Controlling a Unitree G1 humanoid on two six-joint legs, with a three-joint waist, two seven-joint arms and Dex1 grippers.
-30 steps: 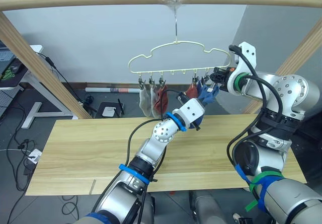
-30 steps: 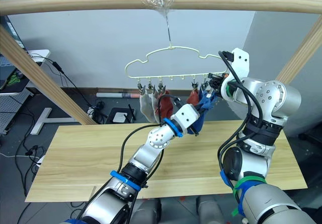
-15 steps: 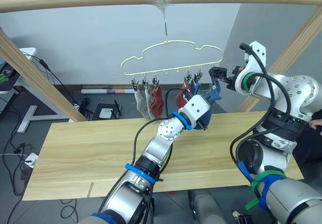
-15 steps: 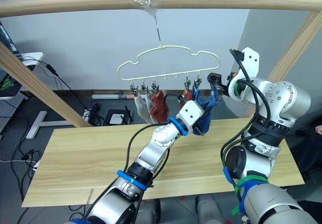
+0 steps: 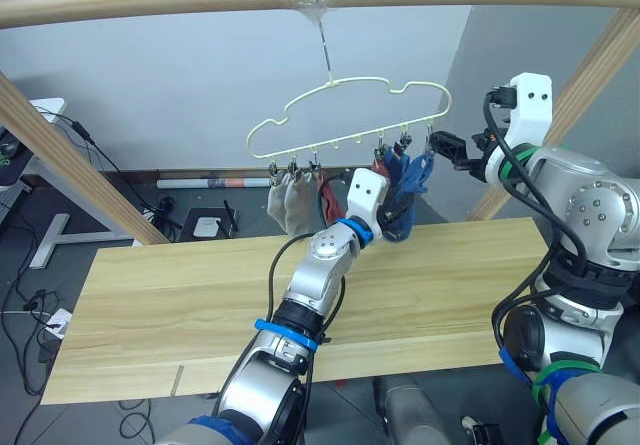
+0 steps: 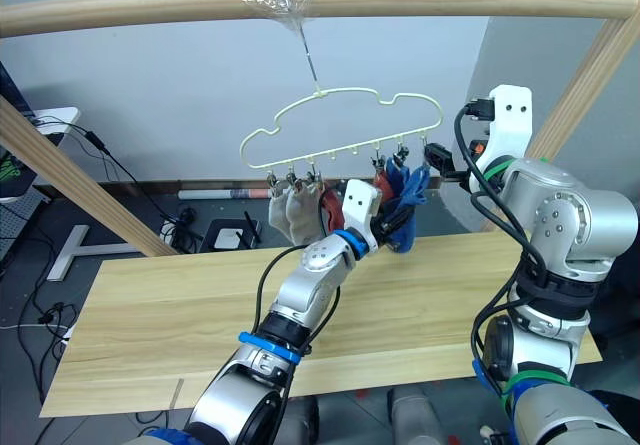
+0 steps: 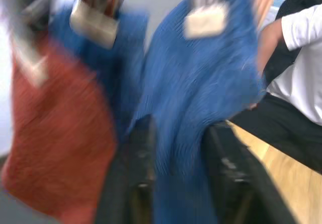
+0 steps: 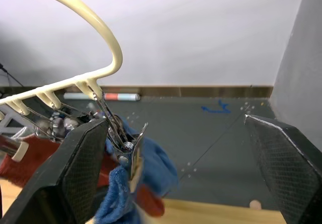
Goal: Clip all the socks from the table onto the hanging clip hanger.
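Change: right end effector point(image 5: 440, 147) now drawn back from the last clip point(image 8: 126, 146), fingers spread wide and holding nothing; half a second earlier sitting right at that clip with the blue sock.
Change, left side: left end effector point(image 7: 176, 156) at about the same height under the clip hanger point(image 5: 345, 115) as before, fingers narrowed around the lower part of the last blue sock point(image 7: 201, 93).
Meaning: last sock apparently clipped, judging by the clip biting blue fabric in the right wrist view; release by the left arm seemingly the only step left.
Socks: two grey point(image 5: 287, 203) at the left clips, rust-red point(image 7: 55, 133) in the middle, second blue point(image 7: 118, 58) beside the last one; all hanging from the hanger.
Table: table point(image 5: 170, 295) bare of socks in both head views.
Hidden: one rust-red sock mostly covered by the left arm in the head views; exact count on the hanger hard to confirm.
Blurred: left wrist view smeared, clip edges unclear.
Cut off: a person's sleeve point(image 7: 307, 58) at the frame edge.
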